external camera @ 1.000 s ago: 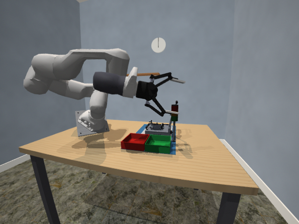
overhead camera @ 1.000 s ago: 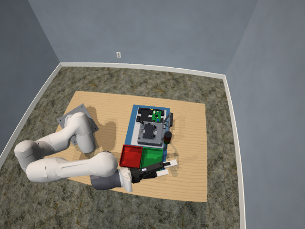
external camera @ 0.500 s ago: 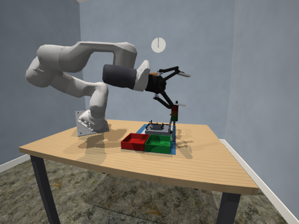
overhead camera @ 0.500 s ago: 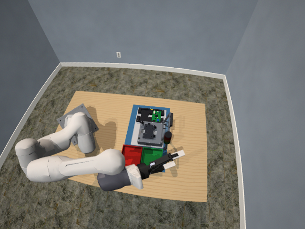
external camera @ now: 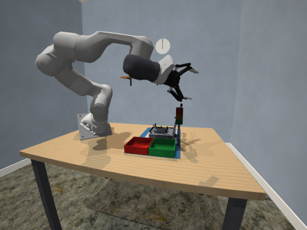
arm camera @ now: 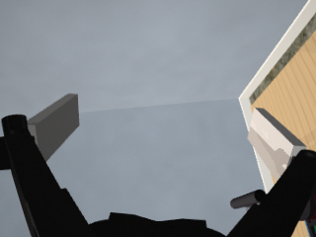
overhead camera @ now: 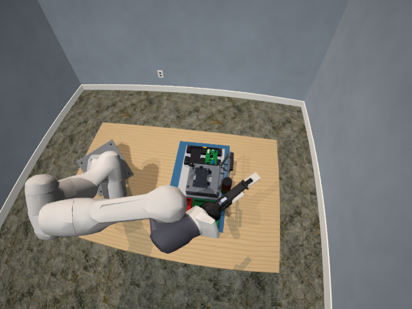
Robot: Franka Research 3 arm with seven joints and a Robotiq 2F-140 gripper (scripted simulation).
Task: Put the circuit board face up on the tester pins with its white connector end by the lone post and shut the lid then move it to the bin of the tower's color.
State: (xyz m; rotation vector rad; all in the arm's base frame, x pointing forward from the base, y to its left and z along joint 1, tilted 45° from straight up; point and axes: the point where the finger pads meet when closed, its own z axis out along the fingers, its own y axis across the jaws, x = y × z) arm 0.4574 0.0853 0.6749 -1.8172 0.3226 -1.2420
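The green circuit board (overhead camera: 211, 155) lies in the right pocket of the black tray (overhead camera: 203, 154) at the far end of the blue mat. The grey tester (overhead camera: 202, 177) stands just in front of the tray, its plate showing from above; it also shows in the exterior view (external camera: 162, 132). The signal tower (external camera: 179, 115) stands at the tester's right, its segments dull. My gripper (external camera: 192, 84) is open and empty, high in the air above the tower and tilted sideways. The wrist view shows its two finger pads against the wall.
The red bin (external camera: 137, 145) and the green bin (external camera: 162, 147) stand side by side at the mat's near end. In the top view my forearm hides most of both. The arm's base (external camera: 94, 126) is at the table's far left.
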